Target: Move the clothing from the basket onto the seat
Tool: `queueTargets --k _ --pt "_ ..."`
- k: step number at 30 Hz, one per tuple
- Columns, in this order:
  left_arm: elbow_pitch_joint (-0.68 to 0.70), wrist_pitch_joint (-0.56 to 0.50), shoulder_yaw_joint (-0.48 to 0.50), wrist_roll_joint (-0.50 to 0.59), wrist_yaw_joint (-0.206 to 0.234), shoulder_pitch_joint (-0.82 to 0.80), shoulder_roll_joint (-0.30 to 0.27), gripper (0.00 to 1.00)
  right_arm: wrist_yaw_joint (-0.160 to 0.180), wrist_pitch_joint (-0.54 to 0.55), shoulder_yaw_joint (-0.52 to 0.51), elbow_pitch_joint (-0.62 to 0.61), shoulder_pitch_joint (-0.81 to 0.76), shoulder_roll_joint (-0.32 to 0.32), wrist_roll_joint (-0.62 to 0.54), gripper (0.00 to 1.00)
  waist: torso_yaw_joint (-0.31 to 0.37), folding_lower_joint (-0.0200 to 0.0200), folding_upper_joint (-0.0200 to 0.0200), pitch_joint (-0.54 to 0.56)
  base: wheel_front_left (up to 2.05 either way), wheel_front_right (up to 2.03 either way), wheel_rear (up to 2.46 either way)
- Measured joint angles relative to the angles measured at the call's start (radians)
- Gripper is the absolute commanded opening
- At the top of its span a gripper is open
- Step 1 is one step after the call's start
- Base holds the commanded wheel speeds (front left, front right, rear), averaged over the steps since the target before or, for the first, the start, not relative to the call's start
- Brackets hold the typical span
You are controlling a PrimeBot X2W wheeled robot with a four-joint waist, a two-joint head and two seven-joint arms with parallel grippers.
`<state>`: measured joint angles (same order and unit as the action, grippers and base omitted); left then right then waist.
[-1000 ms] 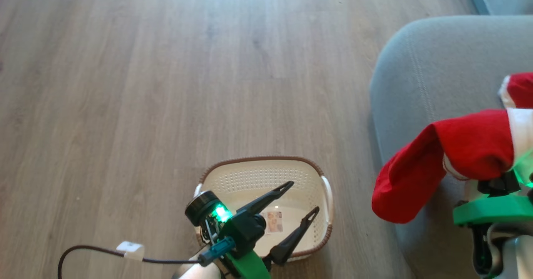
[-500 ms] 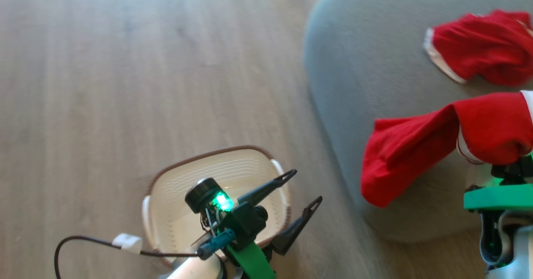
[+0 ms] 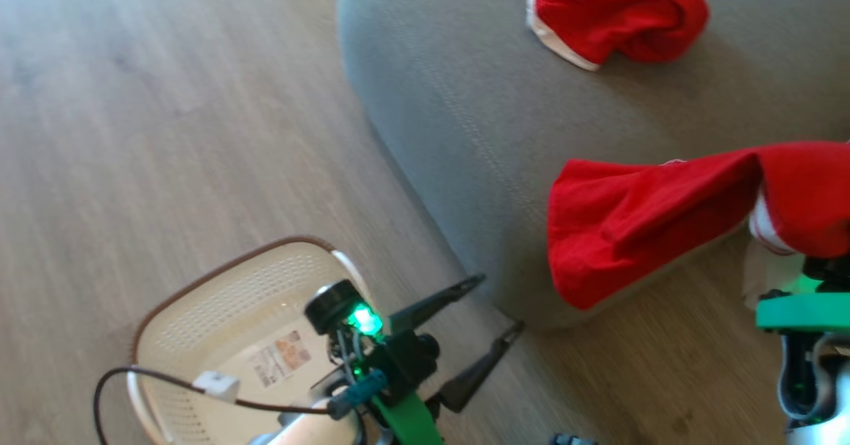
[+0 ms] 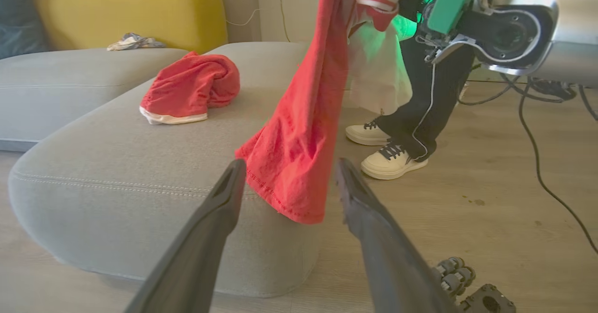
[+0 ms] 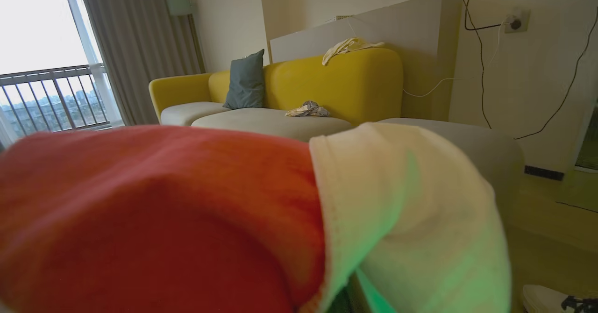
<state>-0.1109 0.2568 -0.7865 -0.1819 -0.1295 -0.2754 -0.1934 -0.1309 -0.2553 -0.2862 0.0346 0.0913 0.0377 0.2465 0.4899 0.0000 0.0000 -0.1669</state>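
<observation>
A red garment of the clothing (image 3: pixel 631 226) hangs from my right gripper (image 3: pixel 820 259), which is shut on it just off the near corner of the grey seat (image 3: pixel 465 99). Its white trim (image 5: pixel 420 219) and red cloth (image 5: pixel 163 219) cover the fingers in the right wrist view. A second red garment (image 3: pixel 617 13) lies crumpled on the seat. The cream basket (image 3: pixel 219 299) stands on the floor at lower left, with only a paper label (image 3: pixel 279 358) on its bottom. My left gripper (image 3: pixel 500 303) is open between basket and seat. In its wrist view the hanging garment (image 4: pixel 299 131) is just beyond my left gripper (image 4: pixel 289 163).
A person's feet in white sneakers (image 4: pixel 387 159) stand beside the seat's far corner. Black cables (image 4: pixel 537 131) trail over the wooden floor at the right. A yellow sofa back (image 5: pixel 336 84) with a blue-grey cushion (image 5: pixel 245 79) lies beyond the seat. A cable with a white tag (image 3: pixel 216 385) runs to my left arm.
The head camera has swung toward the seat, so the basket has slid to the lower left and the second garment has come fully into view. Both grippers keep their state.
</observation>
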Motion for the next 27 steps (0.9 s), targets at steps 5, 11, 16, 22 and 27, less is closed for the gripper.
queueTargets --k 5,11,16,22,27 --pt "-0.002 0.0 -0.042 -0.002 0.0 -0.032 0.002 1.0 0.0 0.0 -0.039 -0.014 -0.002 0.0 0.002 0.0 0.03 0.0001 0.0 -0.027 0.0 0.0 0.0" --pt "-0.004 0.0 -0.053 -0.003 0.0 -0.037 0.002 1.0 0.0 0.0 -0.067 -0.02 -0.001 -0.001 0.001 0.0 0.027 0.0 0.0 -0.029 0.0 0.0 0.0" --pt "-0.002 0.0 -0.033 -0.003 0.0 -0.037 0.002 1.0 0.0 0.0 -0.066 -0.025 0.002 -0.001 -0.01 0.0 0.024 0.0 0.0 -0.037 0.0 0.0 0.0" --pt "0.012 0.0 -0.003 0.002 0.0 -0.037 -0.035 1.0 0.0 0.0 -0.087 -0.085 0.173 -0.002 -0.08 0.0 0.03 0.0 0.0 -0.098 0.0 0.0 0.0" --pt "0.021 0.0 -0.018 0.007 0.0 -0.069 -0.081 1.0 0.0 0.0 -0.105 -0.124 0.318 -0.001 -0.134 0.0 0.018 0.0001 0.0 -0.168 0.0 0.0 0.0"
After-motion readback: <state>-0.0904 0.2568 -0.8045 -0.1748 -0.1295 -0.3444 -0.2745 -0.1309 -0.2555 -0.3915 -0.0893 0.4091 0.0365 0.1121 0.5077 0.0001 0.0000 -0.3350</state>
